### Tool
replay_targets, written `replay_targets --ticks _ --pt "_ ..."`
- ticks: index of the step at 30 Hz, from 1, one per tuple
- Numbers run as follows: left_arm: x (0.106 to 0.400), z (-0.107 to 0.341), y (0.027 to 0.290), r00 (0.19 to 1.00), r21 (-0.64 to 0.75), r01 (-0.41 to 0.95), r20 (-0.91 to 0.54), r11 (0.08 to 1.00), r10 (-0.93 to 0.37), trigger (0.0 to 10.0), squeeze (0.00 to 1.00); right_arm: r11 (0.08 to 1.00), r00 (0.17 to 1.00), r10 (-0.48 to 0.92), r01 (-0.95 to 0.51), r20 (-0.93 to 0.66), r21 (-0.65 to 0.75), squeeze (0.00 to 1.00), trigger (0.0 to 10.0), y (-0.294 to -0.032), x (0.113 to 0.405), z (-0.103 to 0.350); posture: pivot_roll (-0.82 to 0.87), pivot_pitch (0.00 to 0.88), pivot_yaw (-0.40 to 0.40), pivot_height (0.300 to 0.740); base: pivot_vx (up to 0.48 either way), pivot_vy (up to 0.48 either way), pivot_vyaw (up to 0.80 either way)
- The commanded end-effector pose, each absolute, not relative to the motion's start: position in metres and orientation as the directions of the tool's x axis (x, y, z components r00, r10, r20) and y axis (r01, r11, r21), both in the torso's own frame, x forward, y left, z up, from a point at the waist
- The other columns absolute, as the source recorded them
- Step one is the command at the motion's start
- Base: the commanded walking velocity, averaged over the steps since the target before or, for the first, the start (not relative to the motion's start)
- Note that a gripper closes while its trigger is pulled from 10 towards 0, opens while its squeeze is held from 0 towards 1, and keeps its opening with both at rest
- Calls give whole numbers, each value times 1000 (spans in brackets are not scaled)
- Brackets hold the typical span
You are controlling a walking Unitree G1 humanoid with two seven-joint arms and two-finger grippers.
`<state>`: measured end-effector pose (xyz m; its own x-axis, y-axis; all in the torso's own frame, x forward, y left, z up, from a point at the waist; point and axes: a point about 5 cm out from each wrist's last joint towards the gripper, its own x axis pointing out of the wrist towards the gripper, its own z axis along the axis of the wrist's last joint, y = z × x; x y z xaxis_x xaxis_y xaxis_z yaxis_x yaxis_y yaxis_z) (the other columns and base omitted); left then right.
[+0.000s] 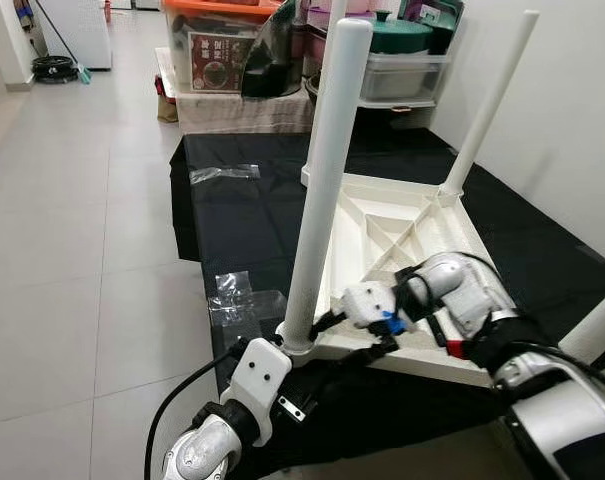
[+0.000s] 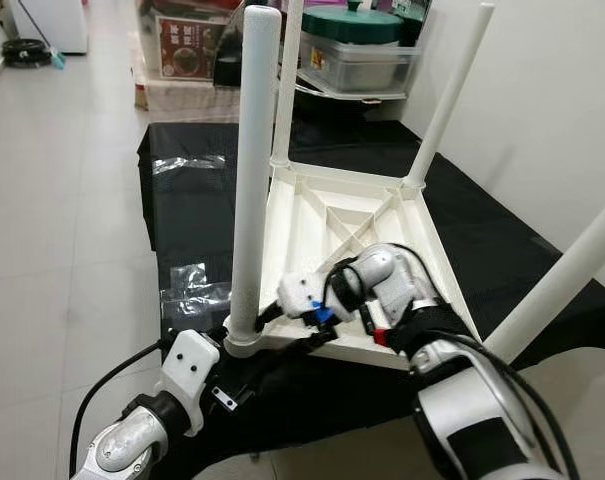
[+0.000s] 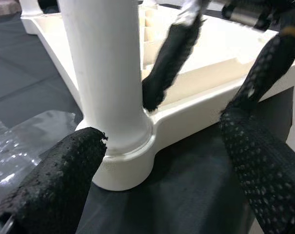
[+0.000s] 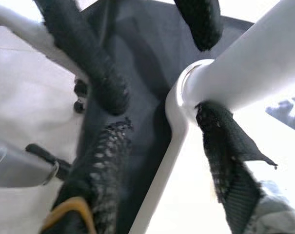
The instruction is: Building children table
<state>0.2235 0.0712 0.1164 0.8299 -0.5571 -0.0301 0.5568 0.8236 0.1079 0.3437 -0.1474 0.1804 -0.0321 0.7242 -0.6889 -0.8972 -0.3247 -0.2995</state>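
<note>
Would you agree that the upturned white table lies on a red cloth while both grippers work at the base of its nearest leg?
Not quite: the cloth is black, not red, as the left eye view shows. The rest holds: the upturned white table lies on it, and the left gripper and right gripper are at the base of its nearest leg.

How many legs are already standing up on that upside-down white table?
4: the near-left leg between both tools, the far-right leg, the near-right leg at the picture's edge, and the far-left leg, partly hidden behind the first.
</note>
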Motion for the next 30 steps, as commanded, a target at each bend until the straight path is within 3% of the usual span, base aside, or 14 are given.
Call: replay_targets --ticks 1,3,6,7,8,9,11,12,13,14,17,22,24,30 --pt "223 112 70 828 107 560 -51 821 -558 10000 0 -303 -45 739 -913 -672 -273 0 10000 -151 343 184 52 22 -116 740 0 0 0" --pt "223 112 70 828 107 560 -51 821 -558 10000 0 -303 -45 739 -913 -672 -273 0 10000 -151 343 184 52 22 -116 740 0 0 0" --pt "217 115 68 802 93 598 -45 796 -596 10000 0 -114 18 854 -968 -520 -222 0 10000 -162 346 205 51 16 -111 740 0 0 0" --pt "217 115 68 802 93 598 -45 796 -596 10000 0 -114 18 854 -968 -520 -222 0 10000 -162 346 205 51 16 -111 740 0 0 0" --pt "215 115 69 802 103 597 -48 795 -596 10000 0 36 143 905 -964 -401 -264 0 10000 -161 351 207 49 16 -109 740 0 0 0" --pt "215 115 69 802 103 597 -48 795 -596 10000 0 36 143 905 -964 -401 -264 0 10000 -161 351 207 49 16 -109 740 0 0 0" --pt "212 116 72 806 131 590 -52 797 -589 10000 0 308 377 904 -900 -200 -308 0 10000 -160 359 203 51 16 -107 740 0 0 0" --pt "212 116 72 806 131 590 -52 797 -589 10000 0 308 377 904 -900 -200 -308 0 10000 -160 359 203 51 16 -107 740 0 0 0" --pt "211 115 75 814 147 579 -54 802 -578 10000 0 463 504 857 -844 -106 -272 0 10000 -161 362 196 53 17 -107 740 0 0 0" --pt "211 115 75 814 147 579 -54 802 -578 10000 0 463 504 857 -844 -106 -272 0 10000 -161 362 196 53 17 -107 740 0 0 0" --pt "210 117 78 829 177 556 -40 812 -558 10000 0 677 684 727 -702 55 -221 0 10000 -156 351 177 50 18 -100 740 0 0 0" --pt "211 118 79 840 191 536 -26 822 -542 10000 0 791 780 610 -586 142 -178 0 10000 -147 332 160 56 22 -96 740 0 0 0" --pt "213 119 80 847 198 524 -16 828 -532 10000 0 887 875 460 -445 152 -124 0 10000 -147 317 142 57 20 -89 740 0 0 0" --pt "213 119 81 849 199 520 -13 831 -528 10000 0 946 934 322 -310 156 -100 0 10000 -152 306 134 55 19 -89 740 0 0 0"
